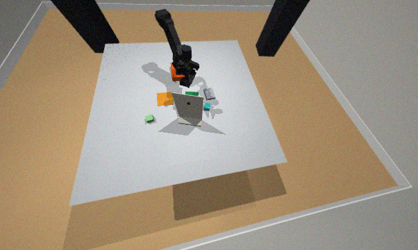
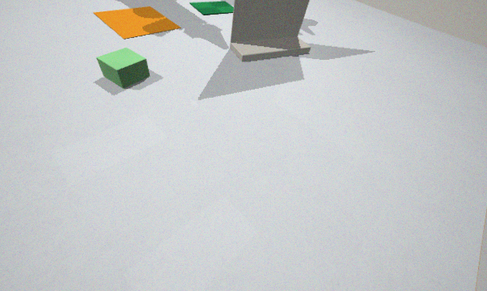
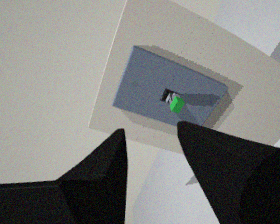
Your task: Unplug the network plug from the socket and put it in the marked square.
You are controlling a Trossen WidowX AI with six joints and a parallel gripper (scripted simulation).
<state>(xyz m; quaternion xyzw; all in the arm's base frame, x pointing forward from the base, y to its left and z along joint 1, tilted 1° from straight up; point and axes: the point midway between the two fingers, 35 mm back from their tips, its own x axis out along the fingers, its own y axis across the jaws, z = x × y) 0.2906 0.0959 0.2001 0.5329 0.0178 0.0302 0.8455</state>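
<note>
The upright grey panel (image 1: 189,108) (image 2: 268,20) stands on a pale base (image 2: 268,52) near the middle of the table. In the wrist view its blue-grey face (image 3: 147,83) carries the plug (image 3: 168,96), seated in the socket, with a green tab (image 3: 177,104). My gripper (image 1: 187,82) (image 3: 151,132) hangs above and behind the panel on the plug's side. Its fingers stand partly apart with nothing between them, clear of the plug. A flat orange square (image 1: 164,98) (image 2: 134,21) lies on the table left of the panel.
A flat dark green patch (image 1: 191,93) (image 2: 212,7) lies behind the panel. There is a light green cube (image 1: 149,119) (image 2: 123,66), a teal cube (image 1: 207,106), a grey block (image 1: 209,94) and an orange block (image 1: 174,73) by the arm. Two black pillars (image 1: 87,24) (image 1: 278,24) stand at the back.
</note>
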